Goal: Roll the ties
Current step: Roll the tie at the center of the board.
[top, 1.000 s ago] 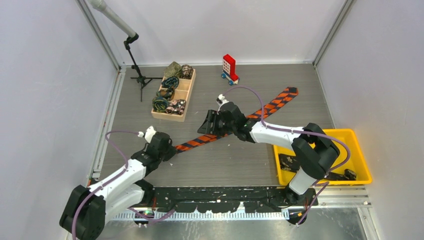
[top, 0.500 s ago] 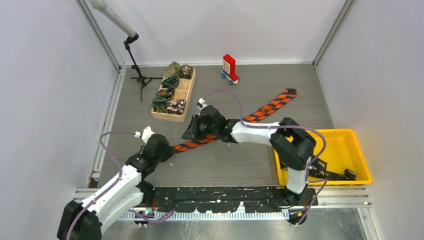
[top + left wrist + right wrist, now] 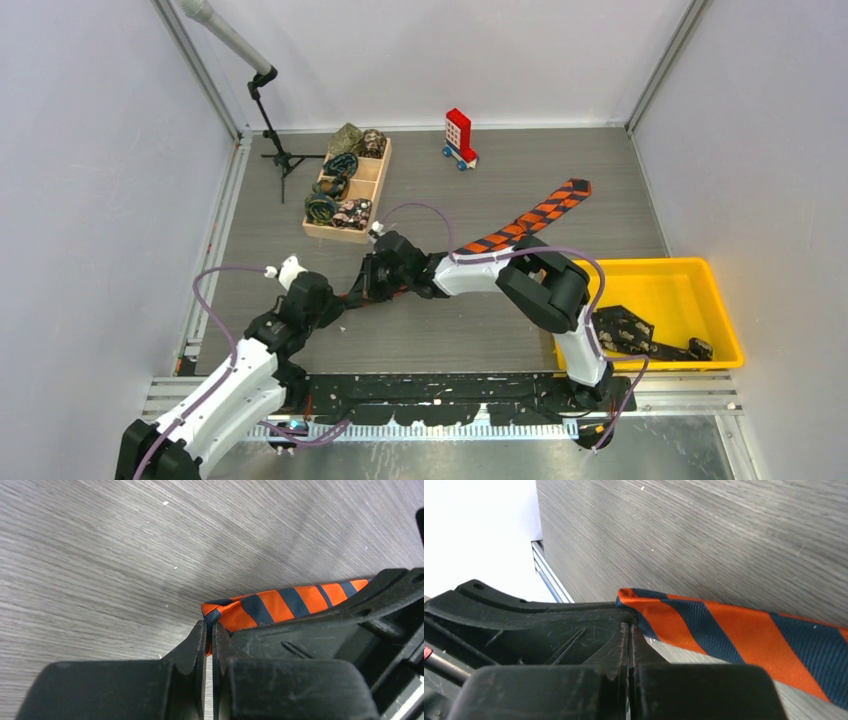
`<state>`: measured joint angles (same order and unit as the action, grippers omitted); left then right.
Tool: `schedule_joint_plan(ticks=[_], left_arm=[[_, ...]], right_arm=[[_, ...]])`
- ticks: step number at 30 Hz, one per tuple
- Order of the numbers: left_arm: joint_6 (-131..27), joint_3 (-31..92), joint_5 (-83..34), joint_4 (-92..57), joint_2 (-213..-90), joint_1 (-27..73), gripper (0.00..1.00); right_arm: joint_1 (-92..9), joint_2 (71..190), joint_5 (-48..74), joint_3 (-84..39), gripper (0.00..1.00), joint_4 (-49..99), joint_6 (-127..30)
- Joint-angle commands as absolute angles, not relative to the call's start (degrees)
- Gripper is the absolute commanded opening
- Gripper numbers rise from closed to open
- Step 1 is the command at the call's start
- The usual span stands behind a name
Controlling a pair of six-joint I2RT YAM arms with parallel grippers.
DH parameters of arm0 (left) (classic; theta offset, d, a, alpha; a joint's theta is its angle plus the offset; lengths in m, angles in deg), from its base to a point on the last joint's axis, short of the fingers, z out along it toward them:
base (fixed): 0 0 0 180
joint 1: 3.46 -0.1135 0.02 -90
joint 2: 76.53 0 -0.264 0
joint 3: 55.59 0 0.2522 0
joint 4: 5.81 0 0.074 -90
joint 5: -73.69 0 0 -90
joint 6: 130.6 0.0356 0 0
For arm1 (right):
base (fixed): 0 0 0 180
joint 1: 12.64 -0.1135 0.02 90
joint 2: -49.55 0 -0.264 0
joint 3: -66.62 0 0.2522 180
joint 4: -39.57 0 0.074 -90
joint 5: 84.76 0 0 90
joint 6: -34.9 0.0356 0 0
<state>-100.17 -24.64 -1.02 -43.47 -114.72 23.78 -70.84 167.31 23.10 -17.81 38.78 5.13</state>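
An orange-and-black striped tie (image 3: 530,215) lies slantwise across the grey table, wide end at the far right. Its narrow end is at the near left, where both grippers meet. My left gripper (image 3: 335,305) is shut on that end; in the left wrist view the folded tip of the tie (image 3: 270,605) is pinched between the jaws of the left gripper (image 3: 210,625). My right gripper (image 3: 378,278) sits just beside it over the tie. In the right wrist view the right gripper (image 3: 629,626) is shut, its tips meeting at the edge of the tie (image 3: 734,630).
A wooden box (image 3: 381,178) with several rolled ties stands at the back left, next to a microphone stand (image 3: 272,120). A red-and-white toy block on blue wheels (image 3: 459,137) is at the back. A yellow bin (image 3: 700,268) at the right holds dark ties (image 3: 620,325).
My right gripper has slid left along the tie from its middle to the narrow end and has shut. The left gripper kept its hold and shifted slightly nearer.
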Motion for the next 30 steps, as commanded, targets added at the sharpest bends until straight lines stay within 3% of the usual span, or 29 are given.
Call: schedule_joint_plan(ticks=[1, 30], left_arm=[[-100.5, -22.2, -0.6, -44.7, -112.7, 23.6, 0.0], [-98.9, -17.1, 0.4, -55.7, -106.0, 23.6, 0.0]], right_arm=[[-71.1, 168.9, 24.1, -20.6, 0.0, 39.3, 4.9], [-73.9, 170.7, 20.9, -28.2, 0.0, 28.7, -0.9]])
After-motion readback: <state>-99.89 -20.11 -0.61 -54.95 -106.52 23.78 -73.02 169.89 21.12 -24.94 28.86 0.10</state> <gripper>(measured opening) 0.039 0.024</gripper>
